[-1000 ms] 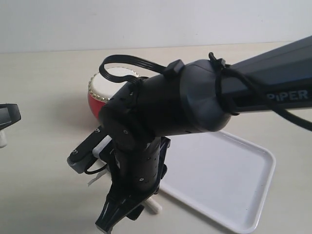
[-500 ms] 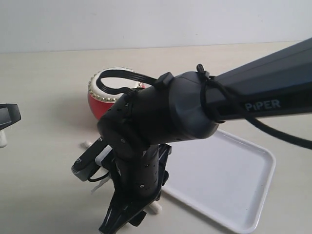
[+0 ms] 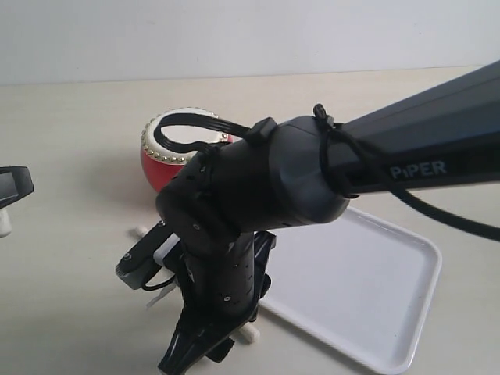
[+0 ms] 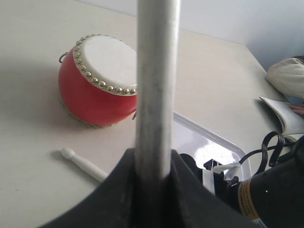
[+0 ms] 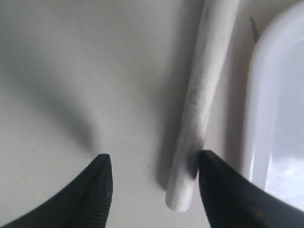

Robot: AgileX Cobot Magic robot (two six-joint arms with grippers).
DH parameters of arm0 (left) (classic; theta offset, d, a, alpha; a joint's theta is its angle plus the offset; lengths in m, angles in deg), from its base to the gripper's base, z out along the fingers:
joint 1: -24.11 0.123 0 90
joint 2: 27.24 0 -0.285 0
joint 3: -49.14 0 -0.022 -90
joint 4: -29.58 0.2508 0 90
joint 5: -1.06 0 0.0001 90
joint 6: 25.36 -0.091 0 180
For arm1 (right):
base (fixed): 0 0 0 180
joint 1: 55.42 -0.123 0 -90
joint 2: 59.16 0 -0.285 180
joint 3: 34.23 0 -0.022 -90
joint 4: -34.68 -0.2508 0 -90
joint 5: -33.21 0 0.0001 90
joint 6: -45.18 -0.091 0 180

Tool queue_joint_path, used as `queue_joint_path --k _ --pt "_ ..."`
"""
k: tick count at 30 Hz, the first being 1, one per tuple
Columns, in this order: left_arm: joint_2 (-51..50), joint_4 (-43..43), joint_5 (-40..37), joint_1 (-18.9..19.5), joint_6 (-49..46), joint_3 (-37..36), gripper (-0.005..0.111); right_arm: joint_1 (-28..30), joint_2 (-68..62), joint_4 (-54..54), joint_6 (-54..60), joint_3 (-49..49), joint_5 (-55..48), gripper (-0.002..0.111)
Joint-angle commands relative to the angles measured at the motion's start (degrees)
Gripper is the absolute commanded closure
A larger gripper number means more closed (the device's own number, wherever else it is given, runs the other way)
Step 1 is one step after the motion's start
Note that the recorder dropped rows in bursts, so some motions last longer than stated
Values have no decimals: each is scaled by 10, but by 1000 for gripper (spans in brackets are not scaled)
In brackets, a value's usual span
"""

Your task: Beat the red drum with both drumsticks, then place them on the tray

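Note:
The red drum point(image 3: 158, 166) point(image 4: 92, 90) stands on the table behind my right arm. My left gripper point(image 4: 153, 159) is shut on one drumstick point(image 4: 156, 80), which runs straight out from its jaws; in the exterior view this gripper point(image 3: 12, 186) shows only at the left edge. The other drumstick point(image 5: 197, 114) point(image 4: 81, 164) lies flat on the table beside the tray point(image 3: 359, 289) point(image 5: 278, 114). My right gripper point(image 5: 154, 166) point(image 3: 195, 355) points down over that stick's butt end, open. The stick lies between its fingers, close against one of them.
My right arm point(image 3: 312, 180) reaches across the middle and hides part of the drum and of the tray's left end. An open book and a sleeve point(image 4: 287, 95) lie at the table's far side.
My right arm sank a little lower over the stick on the table, then held still. Its jaws stayed open. The left gripper did not move.

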Motion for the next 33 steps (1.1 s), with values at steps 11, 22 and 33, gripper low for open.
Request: queue_joint_path --k 11,22,33 --pt "4 1 0 2 -1 -2 107 4 -7 9 -17 -3 1 56" --pt "4 1 1 2 -1 0 107 4 -17 5 -28 -3 3 58" --pt "4 1 1 2 -1 0 107 4 -30 5 -34 -3 -6 72"
